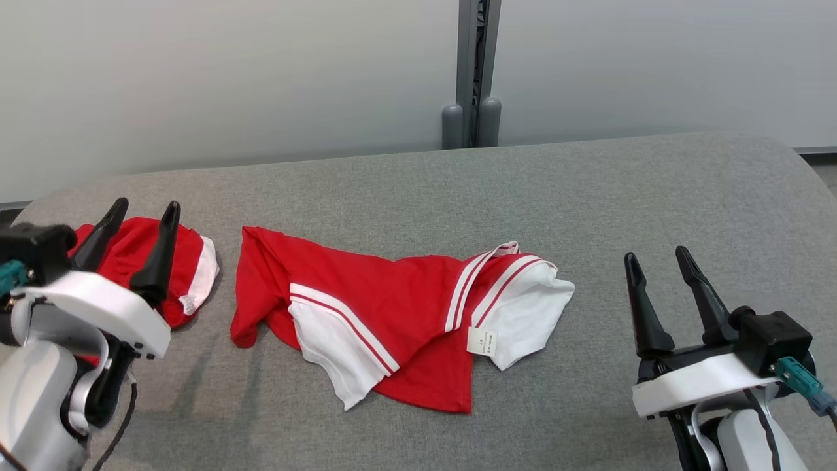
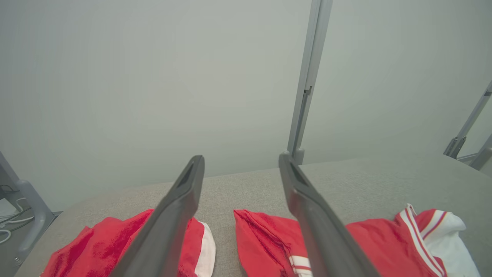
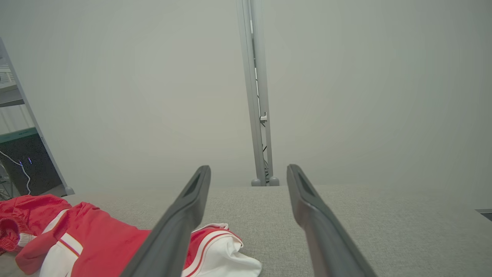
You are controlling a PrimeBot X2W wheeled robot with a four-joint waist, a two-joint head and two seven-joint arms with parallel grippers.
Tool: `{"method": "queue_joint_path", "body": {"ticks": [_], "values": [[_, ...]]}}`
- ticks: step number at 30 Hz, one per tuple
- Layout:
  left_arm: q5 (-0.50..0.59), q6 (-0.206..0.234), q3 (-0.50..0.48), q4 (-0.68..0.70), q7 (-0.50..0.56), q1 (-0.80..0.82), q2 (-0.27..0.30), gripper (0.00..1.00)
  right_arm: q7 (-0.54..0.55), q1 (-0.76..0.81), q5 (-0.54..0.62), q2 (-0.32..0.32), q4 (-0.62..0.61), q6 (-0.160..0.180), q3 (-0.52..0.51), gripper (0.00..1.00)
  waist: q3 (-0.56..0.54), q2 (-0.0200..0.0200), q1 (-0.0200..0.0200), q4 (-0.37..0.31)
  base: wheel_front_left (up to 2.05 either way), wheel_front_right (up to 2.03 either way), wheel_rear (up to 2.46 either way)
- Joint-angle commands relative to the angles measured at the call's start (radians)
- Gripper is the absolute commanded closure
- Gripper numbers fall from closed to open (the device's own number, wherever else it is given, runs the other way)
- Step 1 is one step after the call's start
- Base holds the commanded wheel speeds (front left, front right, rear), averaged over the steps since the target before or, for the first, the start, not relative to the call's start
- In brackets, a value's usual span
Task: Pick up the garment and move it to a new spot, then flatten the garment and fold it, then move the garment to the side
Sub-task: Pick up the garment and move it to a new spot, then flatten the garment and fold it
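Note:
A small red garment (image 1: pixel 189 261) with a white band lies bunched at the far left of the grey padded table (image 1: pixel 523 196). My left gripper (image 1: pixel 146 205) hovers just above it, open, with nothing between its fingers. The left wrist view has that gripper (image 2: pixel 241 157) over the small garment (image 2: pixel 100 238). A larger red and white shirt (image 1: pixel 392 294) with striped sleeves and a label lies crumpled at the table's middle, also in the left wrist view as the shirt (image 2: pixel 265 238). My right gripper (image 1: pixel 655 254) stands open to the right of the shirt, apart from it; the right wrist view shows that gripper (image 3: pixel 249 167) and the shirt (image 3: pixel 96 234).
Pale wall panels rise behind the table, joined by a grey post (image 1: pixel 472 72). The table's back corners are rounded. A metal frame and cables (image 2: pixel 23 207) stand off the table's left end. The grey surface runs on to the right beyond the shirt.

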State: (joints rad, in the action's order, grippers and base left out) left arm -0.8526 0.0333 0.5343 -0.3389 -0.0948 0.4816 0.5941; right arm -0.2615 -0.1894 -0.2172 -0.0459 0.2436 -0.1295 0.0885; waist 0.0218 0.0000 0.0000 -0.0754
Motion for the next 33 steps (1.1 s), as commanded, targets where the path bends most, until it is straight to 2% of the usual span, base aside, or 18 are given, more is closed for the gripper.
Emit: {"method": "queue_joint_path", "body": {"ticks": [1,3,4,8,12,16,22,23,27,33], "values": [[0.001,0.036,-0.018,0.038,-0.034,-0.052,0.005,0.0,-0.004,0.015,0.011,-0.008,-0.003,-0.002,-0.006,0.0,-0.004,0.0,0.0,0.002,0.0,0.0,0.0],[-0.004,0.077,-0.039,0.082,-0.076,-0.106,0.008,0.0,-0.004,0.017,0.011,-0.008,-0.01,-0.002,-0.011,0.0,-0.007,0.0,0.0,0.001,0.0,0.0,0.0],[-0.004,0.077,-0.039,0.082,-0.076,-0.106,0.008,0.0,-0.004,0.017,0.011,-0.008,-0.01,-0.002,-0.011,0.0,-0.007,0.0,0.0,0.001,0.0,0.0,0.0],[0.01,0.155,-0.082,0.157,-0.14,-0.207,0.002,0.0,-0.004,0.026,0.011,-0.008,-0.028,-0.002,-0.02,0.0,-0.005,0.0,0.0,-0.001,0.0,0.0,0.0],[0.05,0.223,-0.116,0.224,-0.165,-0.302,-0.027,0.0,-0.004,0.035,0.013,-0.008,-0.045,-0.002,-0.025,0.0,-0.003,0.0,0.0,-0.002,0.0,0.0,0.0],[0.105,0.249,-0.169,0.28,-0.171,-0.376,-0.071,0.0,-0.004,0.047,0.002,-0.008,-0.069,-0.002,-0.03,0.0,0.001,0.0,0.0,0.002,0.0,0.0,0.0],[0.246,0.224,-0.285,0.356,-0.171,-0.472,-0.201,0.0,-0.004,0.083,0.003,-0.008,-0.096,-0.002,-0.027,0.0,0.002,0.0,0.0,0.014,0.0,0.0,0.0],[0.298,0.2,-0.315,0.37,-0.17,-0.505,-0.245,0.0,-0.004,0.093,0.003,-0.009,-0.107,-0.002,-0.021,0.0,0.003,0.0,0.0,0.014,0.0,0.0,0.0],[0.371,0.154,-0.371,0.37,-0.171,-0.56,-0.324,0.0,-0.004,0.099,0.008,-0.008,-0.127,-0.002,-0.018,0.0,0.001,0.0,0.0,0.015,0.0,0.0,0.0],[0.437,0.082,-0.443,0.342,-0.171,-0.572,-0.406,0.0,-0.004,0.114,0.013,-0.008,-0.13,-0.002,-0.025,0.0,-0.004,0.0,0.0,0.022,0.0,0.0,0.0]]}}
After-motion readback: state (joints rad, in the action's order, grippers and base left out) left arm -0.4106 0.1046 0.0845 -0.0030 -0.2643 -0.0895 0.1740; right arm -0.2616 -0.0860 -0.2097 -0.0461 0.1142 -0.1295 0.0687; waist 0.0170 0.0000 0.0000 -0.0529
